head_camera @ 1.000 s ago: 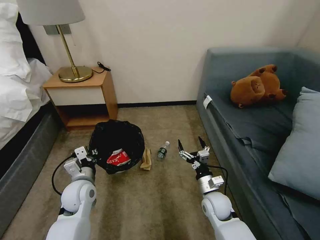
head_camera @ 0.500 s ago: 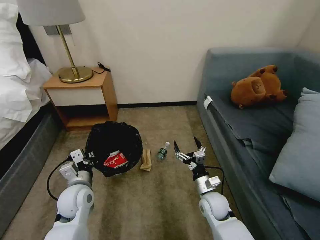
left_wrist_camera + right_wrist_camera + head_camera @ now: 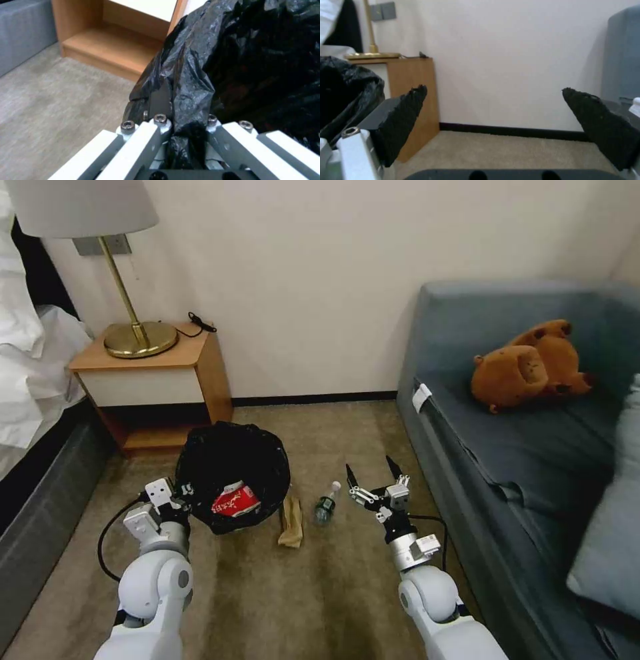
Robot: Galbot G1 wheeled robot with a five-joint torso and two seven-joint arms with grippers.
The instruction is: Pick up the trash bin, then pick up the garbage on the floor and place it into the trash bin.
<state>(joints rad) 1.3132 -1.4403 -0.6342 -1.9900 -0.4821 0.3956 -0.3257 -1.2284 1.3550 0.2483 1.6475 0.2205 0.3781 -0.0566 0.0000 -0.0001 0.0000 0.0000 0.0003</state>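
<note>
We clamp the bin (image 3: 233, 473) rim with our left gripper (image 3: 179, 497); red packet (image 3: 235, 502) writing unreadable. Right gripper (image 3: 371, 478) gapes empty beside the bottle (image 3: 325, 505).

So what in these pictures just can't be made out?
- Trash bin: its white wall is hidden by the black bag in the head and left wrist views.
- Left end effector: its tips are buried in bag folds.
- Red packet: print too small.
- Cushion: cut off by the head view's edge.
- Bottle: contents unclear; the open right end effector is beside it.
</note>
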